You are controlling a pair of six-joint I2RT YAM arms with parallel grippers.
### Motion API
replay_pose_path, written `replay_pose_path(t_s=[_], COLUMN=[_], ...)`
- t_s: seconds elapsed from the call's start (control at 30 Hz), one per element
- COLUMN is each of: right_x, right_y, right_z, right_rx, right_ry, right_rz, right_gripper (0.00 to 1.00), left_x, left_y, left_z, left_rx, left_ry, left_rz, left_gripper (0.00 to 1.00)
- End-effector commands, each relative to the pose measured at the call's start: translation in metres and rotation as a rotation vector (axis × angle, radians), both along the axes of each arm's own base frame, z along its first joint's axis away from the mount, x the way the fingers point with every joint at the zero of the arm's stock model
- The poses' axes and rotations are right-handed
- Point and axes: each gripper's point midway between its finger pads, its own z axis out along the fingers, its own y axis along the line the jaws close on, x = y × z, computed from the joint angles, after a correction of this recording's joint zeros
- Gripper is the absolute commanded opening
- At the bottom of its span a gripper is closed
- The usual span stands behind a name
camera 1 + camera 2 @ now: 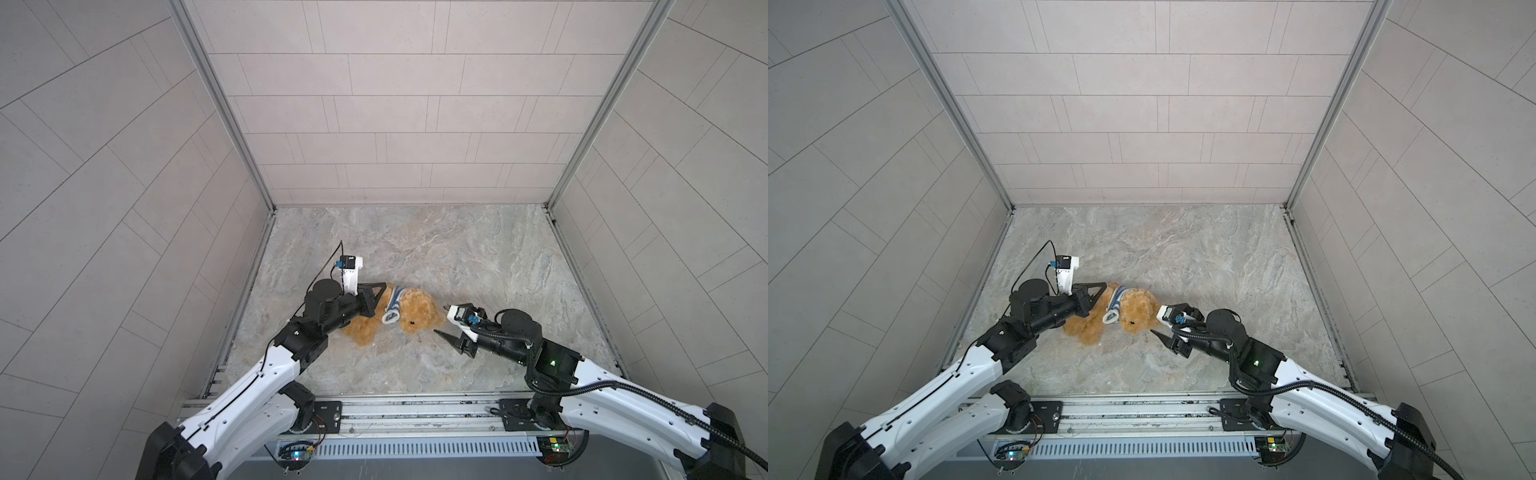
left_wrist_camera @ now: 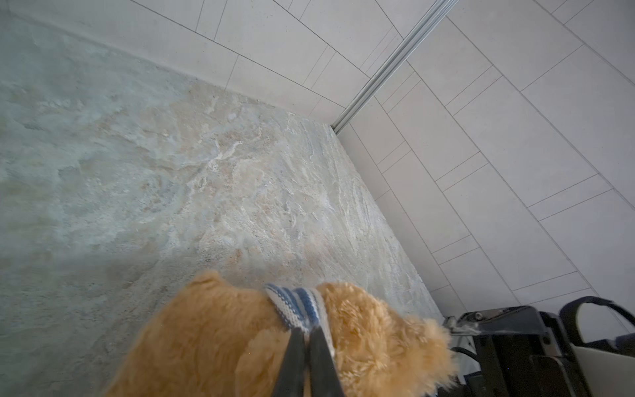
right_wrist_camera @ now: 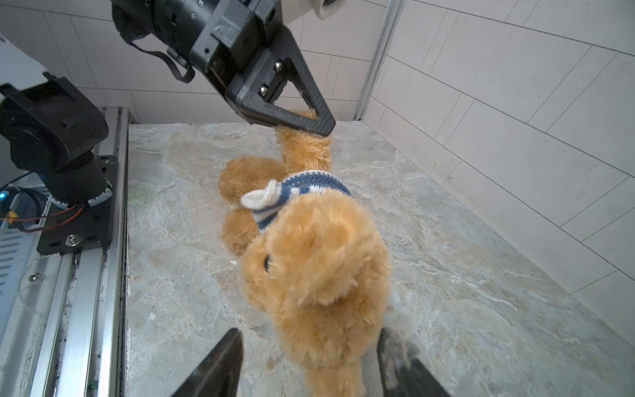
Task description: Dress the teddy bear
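Teddy bear (image 1: 417, 312) lies crosswise, apparently sideways, head toward right hand (image 1: 439, 319).

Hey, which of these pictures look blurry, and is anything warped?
Left wrist view: the teddy bear close to the lens is soft, as is part of the tabletop. Right wrist view: the bear's head and the right gripper blur slightly. Both top views: sharp, evenly lit, and wall tile lines run straight.

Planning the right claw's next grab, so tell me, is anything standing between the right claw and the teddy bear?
Nothing visible does. The right claw is open, its jaws standing either side of the head of the teddy bear. The left claw pinches a limb on the bear's far side, out of the way.
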Motion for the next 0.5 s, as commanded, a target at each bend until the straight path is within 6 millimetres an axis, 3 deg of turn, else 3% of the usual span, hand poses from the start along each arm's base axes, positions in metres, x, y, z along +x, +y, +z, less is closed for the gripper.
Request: replay_pose_path(t_s=[0.0, 0.3, 0.47], right_x=[0.008, 0.019, 0.022], right_y=[-0.005, 0.009, 0.015], right_z=[0.011, -0.018, -0.048], right_rx=[0.019, -0.053, -0.095], right_ry=[0.082, 0.138, 0.183], right_rz=[-0.077, -0.075, -0.075], right_gripper=[0.66, 0.69, 0.71], left_x=[0.005, -0.007, -0.014], left_y=[-0.002, -0.018, -0.022], left_z=[0.017, -0.019, -0.033], left_rx=[0.080, 0.074, 0.071], left_ry=[-0.106, -0.035, -0.007], left_rz=[0.006, -0.029, -0.042], left_gripper=[0.00, 0.00, 0.00])
